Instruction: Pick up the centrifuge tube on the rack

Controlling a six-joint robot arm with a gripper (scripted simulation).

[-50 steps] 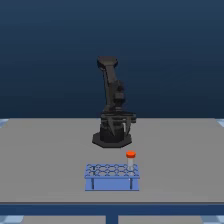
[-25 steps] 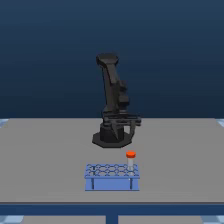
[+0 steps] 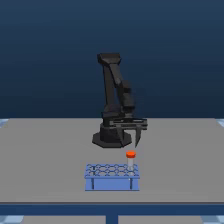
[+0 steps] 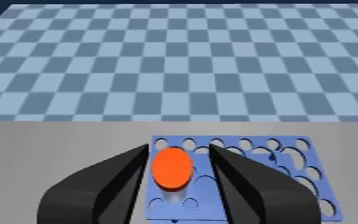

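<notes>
The centrifuge tube (image 3: 130, 159), whitish with an orange-red cap, stands upright in a hole at the corner of the light-blue rack (image 3: 111, 176) on the exterior view's right. My gripper (image 3: 135, 143) hangs open just above and slightly behind the cap, apart from it. In the wrist view the cap of the centrifuge tube (image 4: 171, 168) appears between my two dark fingers (image 4: 113, 182), with the rack (image 4: 282, 160) beneath, and gaps show on both sides of the cap. My gripper (image 4: 179, 148) holds nothing.
The rack stands near the front edge of a grey table (image 3: 45, 160), with the arm's black base (image 3: 111, 138) behind it. A blue checkered floor (image 4: 175, 60) lies beyond the table's edge. The rack's other holes look empty.
The arm has reached forward and down, bringing the gripper from near its base towards the rack and over the tube's cap. Tube and rack have not moved.
</notes>
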